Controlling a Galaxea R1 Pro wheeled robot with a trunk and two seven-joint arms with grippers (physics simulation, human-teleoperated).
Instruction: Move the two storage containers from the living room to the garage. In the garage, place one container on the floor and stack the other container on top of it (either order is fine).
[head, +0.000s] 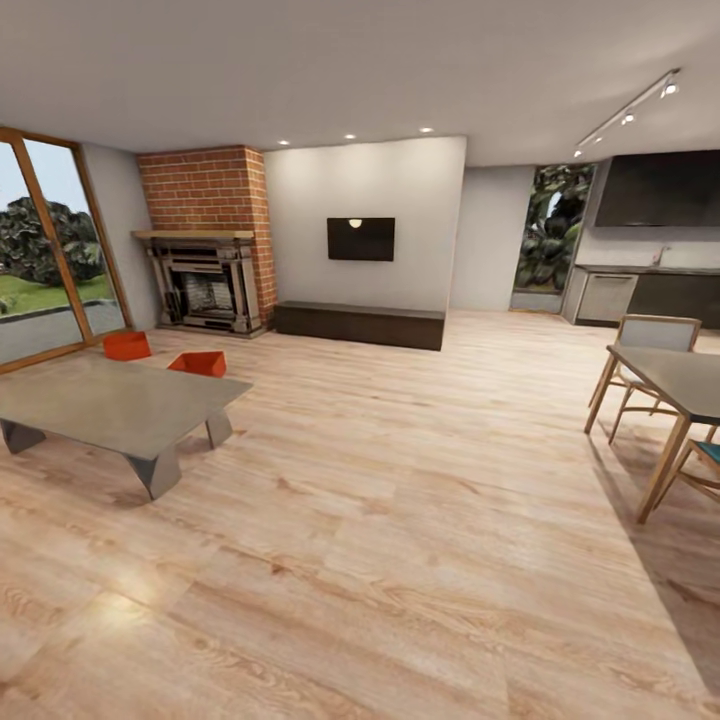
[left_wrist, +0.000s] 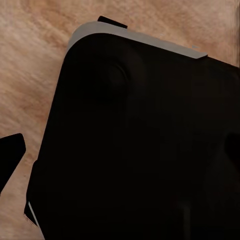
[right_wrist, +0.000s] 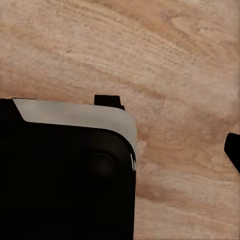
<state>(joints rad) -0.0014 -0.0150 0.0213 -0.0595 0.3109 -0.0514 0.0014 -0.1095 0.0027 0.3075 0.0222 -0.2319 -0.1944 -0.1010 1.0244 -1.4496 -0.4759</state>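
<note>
Containers: two orange-red storage containers on the light wood floor at far left; one near the glass doors, the other just right of it and slightly nearer.
Setting: living room; both bins beyond the far edge of the grey coffee table, in front of the brick fireplace.
Key relation: bins well apart from the robot, far and to the left; low table between them and the near floor, so probably a drive around its right end before any reach.
Long axis: cannot tell; both bins small in the head view and partly cut off by the table edge.
Nearer arm: left side by bearing, though too far off for either arm to count yet.
Jaws, left: cannot tell whether apart or together; a dark tip at the edge of the left wrist view, nothing held in sight.
Jaws, right: cannot tell either; a dark sliver at the edge of the right wrist view.
Head view gives: room layout, bins, dining table and chairs at right, dark TV on the far wall.
Wrist views give: close wood planks and the robot's black base with its pale rim.
Step judged: start of the approach; garage leg not yet begun.
</note>
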